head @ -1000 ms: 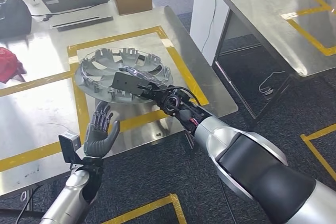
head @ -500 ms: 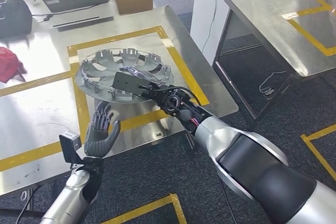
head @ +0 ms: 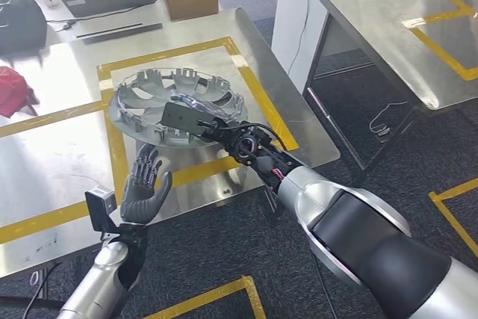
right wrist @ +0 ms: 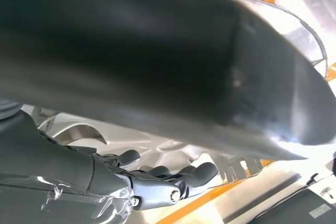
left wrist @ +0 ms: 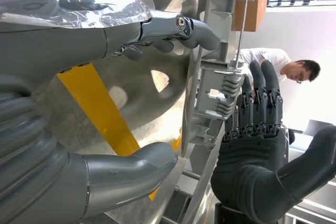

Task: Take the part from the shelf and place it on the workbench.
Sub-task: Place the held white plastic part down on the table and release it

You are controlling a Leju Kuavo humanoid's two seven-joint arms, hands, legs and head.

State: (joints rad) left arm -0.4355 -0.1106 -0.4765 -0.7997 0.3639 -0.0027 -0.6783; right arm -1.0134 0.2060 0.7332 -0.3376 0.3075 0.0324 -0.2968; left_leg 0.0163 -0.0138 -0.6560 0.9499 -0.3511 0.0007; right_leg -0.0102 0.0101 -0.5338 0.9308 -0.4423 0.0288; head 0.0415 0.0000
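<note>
- Right hand (head: 194,119) reaches over the near rim of the wheel cover (head: 148,93); in the right wrist view its fingers (right wrist: 190,174) lie over the cover's upper face, inside the rim; whether it is gripping the rim cannot be told, as the contact itself is hidden.
- Left hand (head: 142,188) is spread, holding nothing, just beside the cover's near edge.
- Wheel cover sits over the workbench (head: 265,65) inside the yellow tape frame (head: 256,91); whether it rests fully flat cannot be told.
- Risk: a one-sided grip on a wide, light disc may let it tilt or swing once released unevenly.
- Risk: rim clips could catch the right hand's fingers on withdrawal and drag the cover across the tape.
- Risk: the left hand, close by, could knock the edge if raised.
</note>
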